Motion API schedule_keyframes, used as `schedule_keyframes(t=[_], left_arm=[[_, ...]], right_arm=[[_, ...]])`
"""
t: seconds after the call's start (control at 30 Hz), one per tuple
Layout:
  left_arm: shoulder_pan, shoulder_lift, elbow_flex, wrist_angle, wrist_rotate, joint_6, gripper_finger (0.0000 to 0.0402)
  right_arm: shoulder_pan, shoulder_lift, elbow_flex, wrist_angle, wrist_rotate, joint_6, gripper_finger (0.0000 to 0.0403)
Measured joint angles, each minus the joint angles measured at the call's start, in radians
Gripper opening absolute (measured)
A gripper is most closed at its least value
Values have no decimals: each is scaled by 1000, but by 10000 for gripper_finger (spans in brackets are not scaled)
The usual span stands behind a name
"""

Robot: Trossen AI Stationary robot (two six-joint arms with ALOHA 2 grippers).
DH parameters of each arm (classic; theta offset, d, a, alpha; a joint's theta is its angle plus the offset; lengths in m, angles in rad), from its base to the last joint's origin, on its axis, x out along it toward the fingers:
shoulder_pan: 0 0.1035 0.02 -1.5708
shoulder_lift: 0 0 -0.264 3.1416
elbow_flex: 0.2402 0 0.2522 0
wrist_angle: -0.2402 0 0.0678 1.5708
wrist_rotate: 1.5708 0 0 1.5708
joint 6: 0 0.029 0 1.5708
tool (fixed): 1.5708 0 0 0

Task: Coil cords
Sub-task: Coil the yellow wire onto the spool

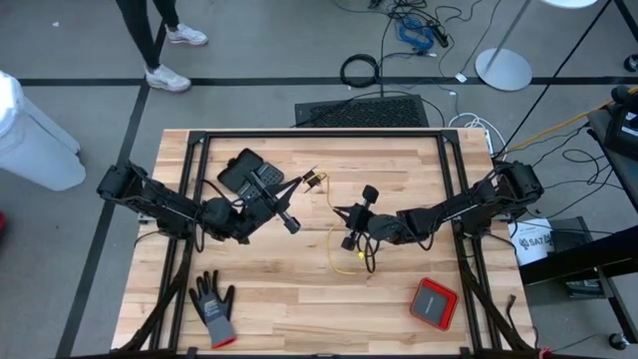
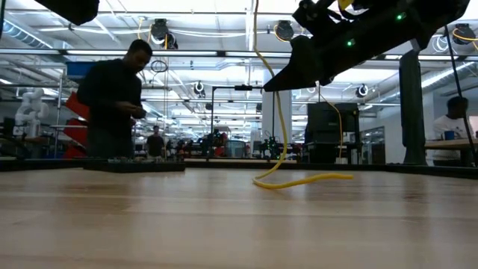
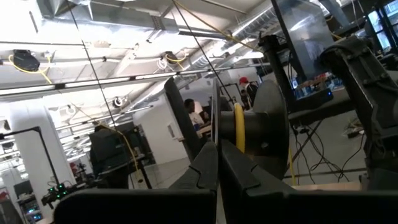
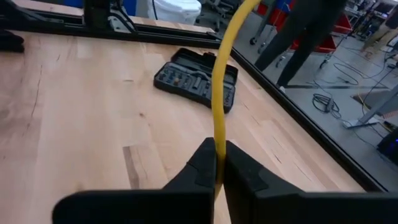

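My right gripper (image 4: pixel 216 163) pinches the yellow cord (image 4: pixel 222 81), which rises from my fingers. My left gripper (image 3: pixel 217 163), beside it, clamps the rim of the cord's black spool. The cord looks light and limp; grip near the slack.

The cord (image 1: pixel 337 242) is plain bright yellow against the pale, light-brown wood grain of the tabletop (image 1: pixel 299 309), which is framed by black rails. Both grippers, the left gripper (image 1: pixel 290 221) and the right gripper (image 1: pixel 351 236), are dark, nearly black, as is the open tool case (image 1: pixel 249 172) toward the table's far edge. Near the front edge lie a grey glove (image 1: pixel 213 306) with black fingers and a red cuff, and a red box (image 1: pixel 434 302) with a grey top.
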Motion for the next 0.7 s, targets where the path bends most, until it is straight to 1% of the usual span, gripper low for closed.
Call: schedule_keyframes(t=[0.33,0.4,0.5,0.7], left_arm=[[0,0,0,-24,0,0,2],[0,0,0,-24,0,0,2],[0,0,0,-25,0,0,2],[0,0,0,-25,0,0,2]], right_arm=[[0,0,0,2,2,15,2],[0,0,0,2,3,9,8],[8,0,0,13,7,-8,34],[12,0,0,24,15,-5,101]])
